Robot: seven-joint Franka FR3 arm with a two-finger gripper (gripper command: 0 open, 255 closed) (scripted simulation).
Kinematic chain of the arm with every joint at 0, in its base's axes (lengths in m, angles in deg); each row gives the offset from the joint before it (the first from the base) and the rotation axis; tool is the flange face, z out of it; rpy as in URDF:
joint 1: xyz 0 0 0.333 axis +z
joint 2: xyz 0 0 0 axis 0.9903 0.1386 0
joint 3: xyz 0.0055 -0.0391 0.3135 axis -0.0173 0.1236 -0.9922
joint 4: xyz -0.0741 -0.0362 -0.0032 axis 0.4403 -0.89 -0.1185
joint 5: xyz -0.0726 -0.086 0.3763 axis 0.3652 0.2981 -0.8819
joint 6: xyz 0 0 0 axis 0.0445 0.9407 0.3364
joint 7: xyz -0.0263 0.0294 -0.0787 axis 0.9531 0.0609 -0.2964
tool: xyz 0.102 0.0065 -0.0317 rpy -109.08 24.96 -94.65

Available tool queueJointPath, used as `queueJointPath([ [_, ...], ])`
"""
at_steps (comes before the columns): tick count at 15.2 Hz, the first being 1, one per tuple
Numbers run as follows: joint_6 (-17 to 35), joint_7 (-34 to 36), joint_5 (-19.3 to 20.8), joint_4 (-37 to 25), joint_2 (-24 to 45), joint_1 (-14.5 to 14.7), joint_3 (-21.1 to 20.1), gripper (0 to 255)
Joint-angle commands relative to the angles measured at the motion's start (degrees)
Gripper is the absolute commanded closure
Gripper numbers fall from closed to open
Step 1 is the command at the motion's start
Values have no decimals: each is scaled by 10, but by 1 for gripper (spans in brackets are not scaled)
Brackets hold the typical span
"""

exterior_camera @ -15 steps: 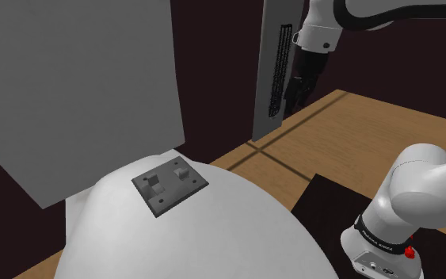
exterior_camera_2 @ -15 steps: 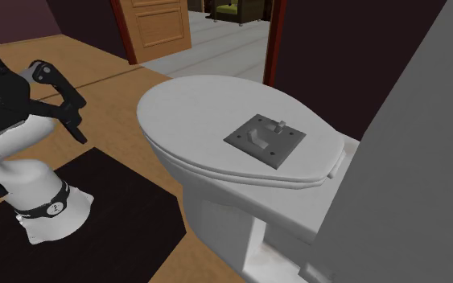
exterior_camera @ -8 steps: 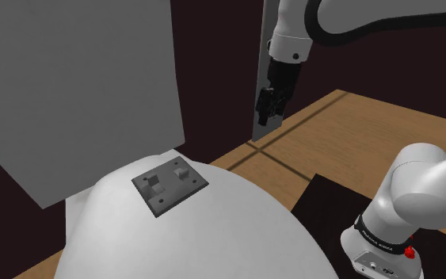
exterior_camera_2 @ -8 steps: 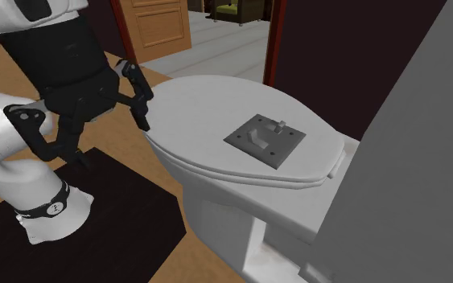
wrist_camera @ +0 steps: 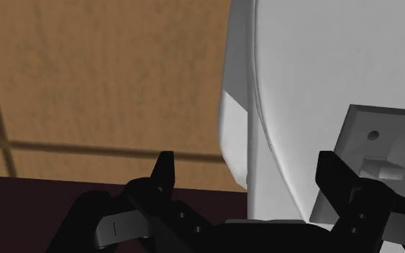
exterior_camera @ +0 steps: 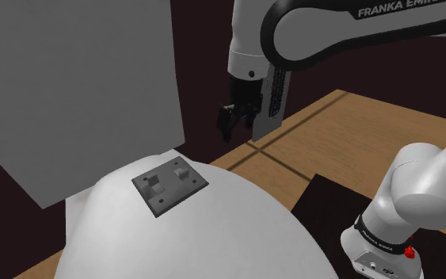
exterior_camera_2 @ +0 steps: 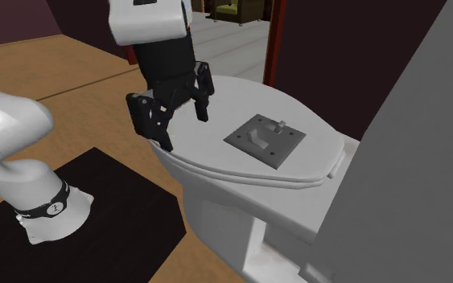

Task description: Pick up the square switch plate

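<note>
Gripper point(exterior_camera_2: 186, 129) is hanging empty over the toilet lid's point(exterior_camera_2: 216, 92) rim, fingers spread wide. Switch plate point(exterior_camera_2: 265, 138) is lying flat on the lid, three o'clock of the gripper in the second exterior view. You're centring over it; be descending square, straddling its raised switch. Tank point(exterior_camera_2: 426, 120) is standing close behind.

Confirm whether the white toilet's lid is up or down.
Down: the white toilet lid lies closed and level, with the grey square switch plate resting flat on top of it.
</note>
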Motion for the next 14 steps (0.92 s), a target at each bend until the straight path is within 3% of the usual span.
queueJointPath([
  [1, 7, 33, 8, -27, 32, 3, -26, 0],
  [6, 26, 114, 51, -104, 131, 5, -86, 0],
  [11, 25, 205, 125, -201, 248, 21, -134, 0],
  [14, 38, 215, 136, -199, 263, 26, -136, 0],
])
